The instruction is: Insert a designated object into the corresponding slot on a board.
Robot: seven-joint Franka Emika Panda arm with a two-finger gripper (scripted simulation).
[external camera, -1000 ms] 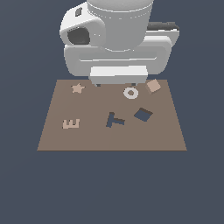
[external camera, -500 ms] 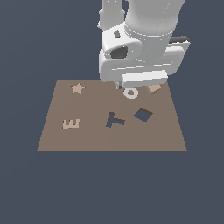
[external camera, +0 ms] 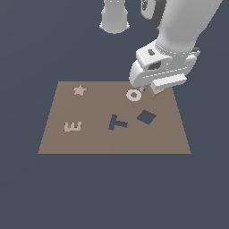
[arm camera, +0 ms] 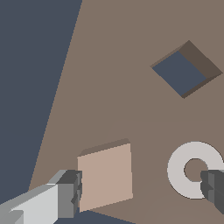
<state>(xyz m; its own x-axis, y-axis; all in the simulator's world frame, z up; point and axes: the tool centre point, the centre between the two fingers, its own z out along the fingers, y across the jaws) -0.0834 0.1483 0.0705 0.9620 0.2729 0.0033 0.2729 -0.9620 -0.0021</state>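
Observation:
The tan square block (arm camera: 105, 175) lies flat on the brown board (external camera: 89, 143) at its far corner on the exterior view's right, where only a sliver of it (external camera: 157, 91) shows under the hand. My gripper (arm camera: 140, 192) is open above it and holds nothing. One finger (arm camera: 65, 194) is beside the block and the other (arm camera: 214, 190) is over the white ring (arm camera: 194, 168). In the exterior view the gripper (external camera: 150, 89) hangs low over that corner. The dark blue diamond slot (arm camera: 186, 69) is open and also shows in the exterior view (external camera: 146, 117).
The white ring (external camera: 133, 94) lies close beside the block. A dark T-shaped hole (external camera: 117, 122), a tan letter E (external camera: 73, 126) and a tan star (external camera: 79, 90) are further toward the exterior view's left. The board's edge (arm camera: 57, 109) runs close to the block.
The arm has swung toward the exterior view's right and come down, from over the board's far middle to over the tan block. The pieces have not moved.

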